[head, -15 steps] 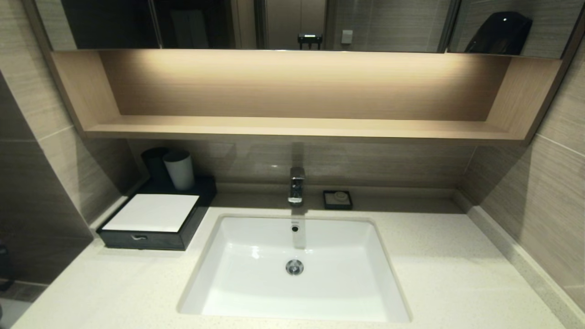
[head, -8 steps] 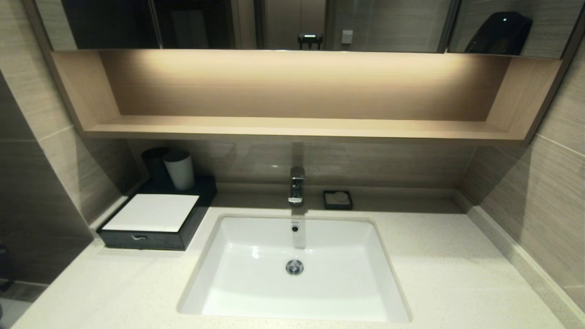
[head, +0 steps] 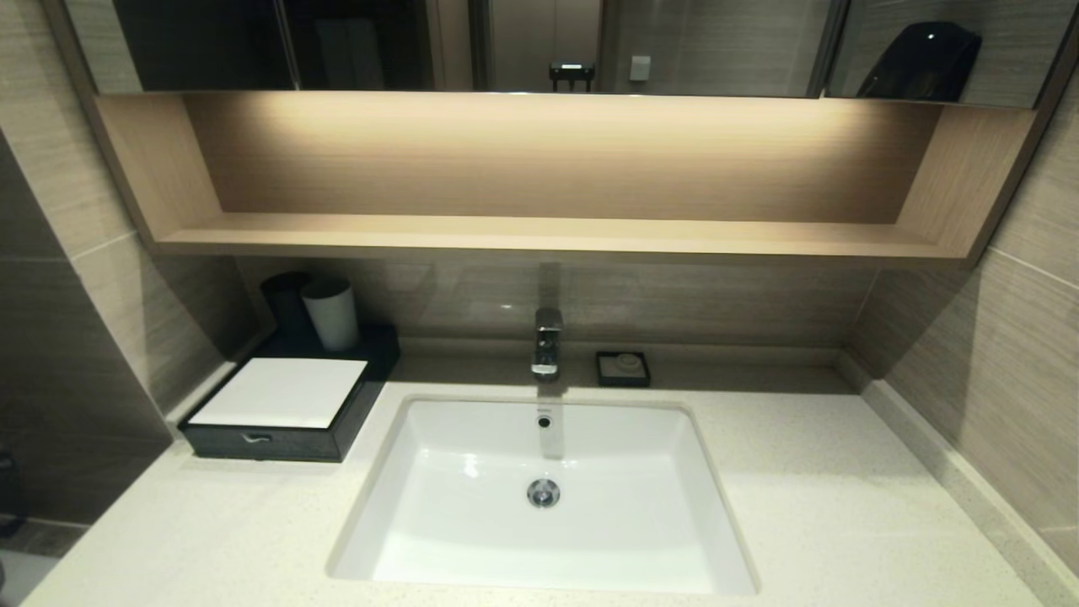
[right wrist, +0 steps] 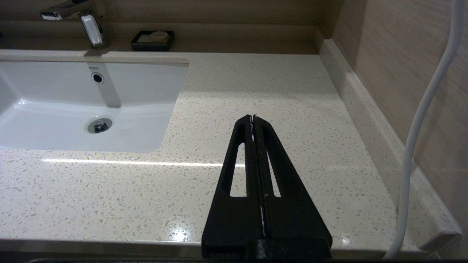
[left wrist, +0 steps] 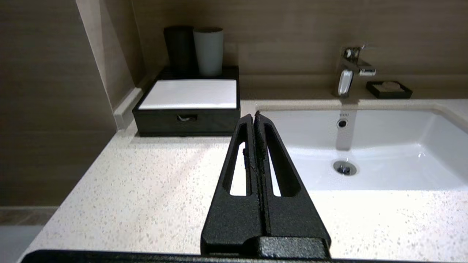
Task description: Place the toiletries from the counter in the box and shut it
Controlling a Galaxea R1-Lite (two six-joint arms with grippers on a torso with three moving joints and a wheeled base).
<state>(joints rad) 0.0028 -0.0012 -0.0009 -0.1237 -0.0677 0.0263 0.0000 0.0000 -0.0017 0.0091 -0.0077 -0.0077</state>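
I'm seeing my left tool (left wrist: 255,116) hanging over the near edge of the bench (head: 211,531), w/ fingers pressed together, holding nothing. My right tool (right wrist: 253,118) is sitting the same way on the other side. Between them is the sink (head: 472,556). Farther back on the left, the box (head: 278,421) is resting w/ drawer pushed in, a cup (head: 330,314) behind it.

No visible change found in the head view between the earlier pictures and now, box (head: 278,394) at centre left unmoved, counter (head: 843,506) and sink (head: 455,514) across the lower frame unaltered
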